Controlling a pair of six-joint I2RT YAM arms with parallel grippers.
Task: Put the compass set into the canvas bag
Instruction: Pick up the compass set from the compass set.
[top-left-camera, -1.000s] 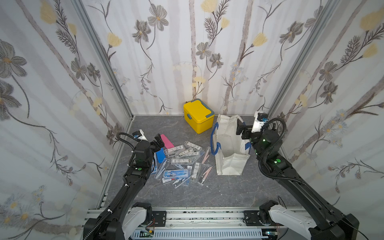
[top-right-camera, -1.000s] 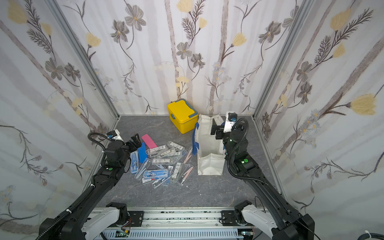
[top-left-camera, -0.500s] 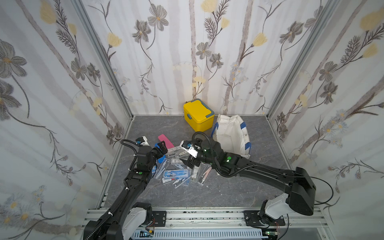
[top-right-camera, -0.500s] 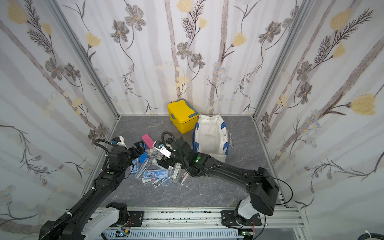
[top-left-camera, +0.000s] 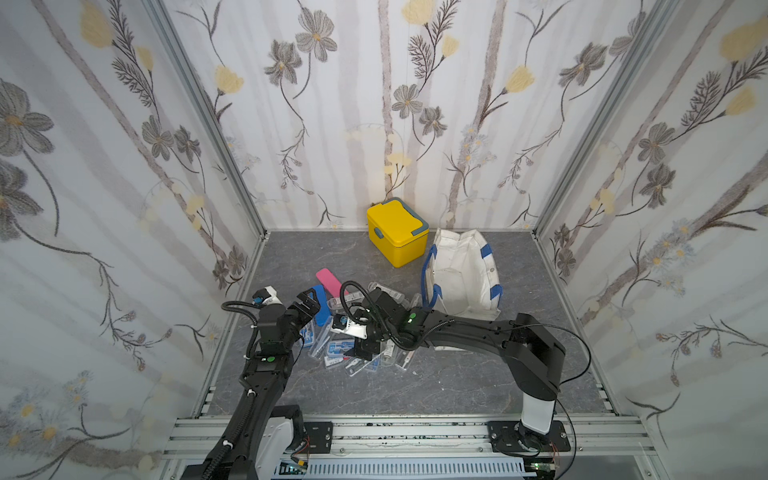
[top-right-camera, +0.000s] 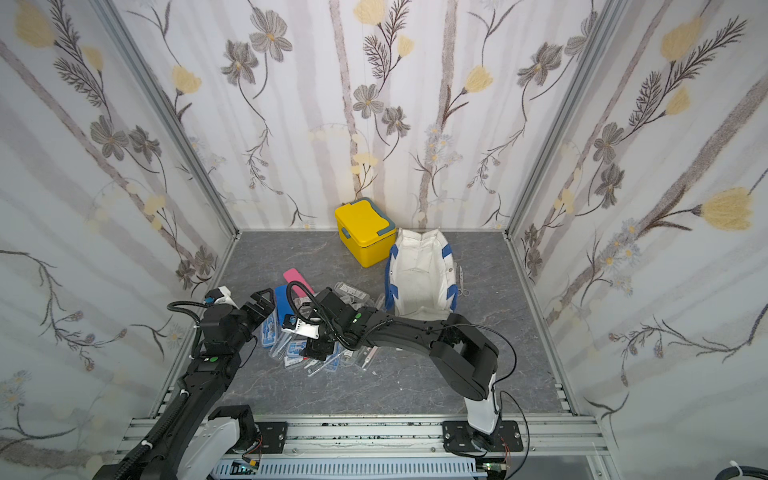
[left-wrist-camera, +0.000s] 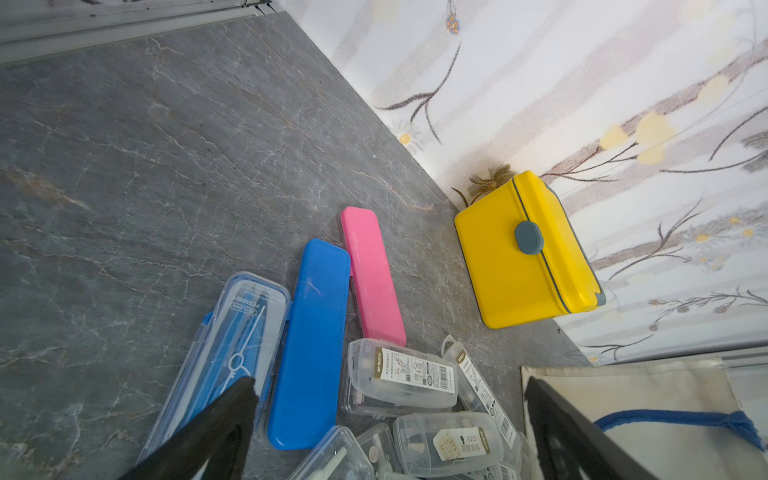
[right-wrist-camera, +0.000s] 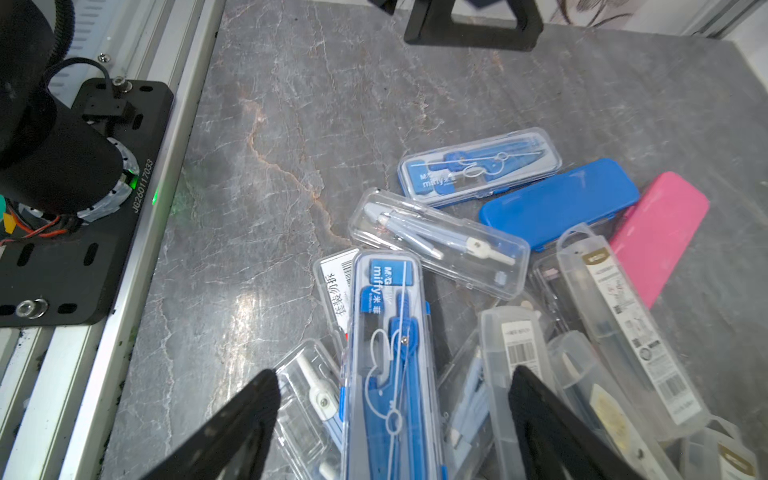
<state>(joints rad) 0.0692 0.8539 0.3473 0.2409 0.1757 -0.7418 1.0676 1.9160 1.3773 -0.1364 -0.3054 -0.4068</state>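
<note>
Since the compass set (right-wrist-camera: 386, 316) looks stiff, light and slick, take it across its narrow width, mid-length; your right gripper (right-wrist-camera: 390, 372) straddles it, jaws spread; left gripper (top-left-camera: 308, 300) spread too.

I see the canvas bag (top-left-camera: 461, 266) just right of the middle in both top views. It is off-white with blue strap handles (top-left-camera: 484, 251), and its mouth gapes wide open toward me. The compass sets (top-left-camera: 332, 348) lie in a messy pile left of the bag, below the middle. Each is a long clear case. One compass set (right-wrist-camera: 390, 365) holds a blue compass and lies flat on top of others.
</note>
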